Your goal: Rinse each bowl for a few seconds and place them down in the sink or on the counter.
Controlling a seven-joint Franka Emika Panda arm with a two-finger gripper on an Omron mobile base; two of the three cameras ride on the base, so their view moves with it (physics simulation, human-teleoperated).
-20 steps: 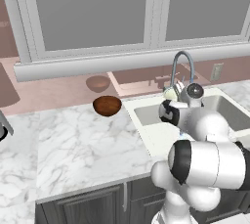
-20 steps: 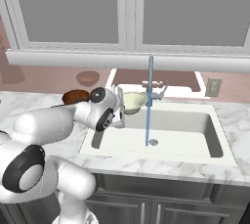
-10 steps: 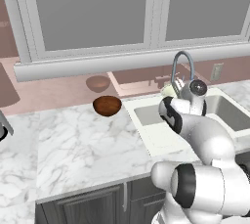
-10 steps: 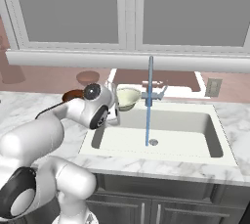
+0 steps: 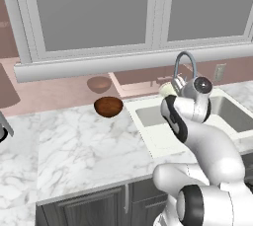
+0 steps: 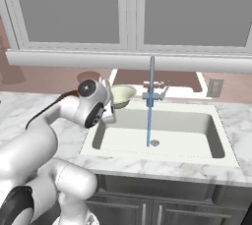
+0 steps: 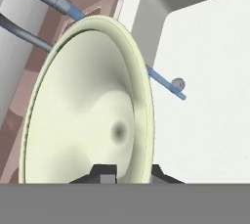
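Cream bowl (image 7: 88, 115) gripped at rim by jaws, beside faucet (image 6: 151, 84) stream, brown bowl (image 5: 108, 106) on counter (image 5: 84, 146).

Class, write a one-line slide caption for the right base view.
Gripper holds the cream bowl at the sink's left rear corner, beside the water stream running from the faucet.

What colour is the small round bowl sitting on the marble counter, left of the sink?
Glossy dark reddish-brown bowl, clearest in the left base view.
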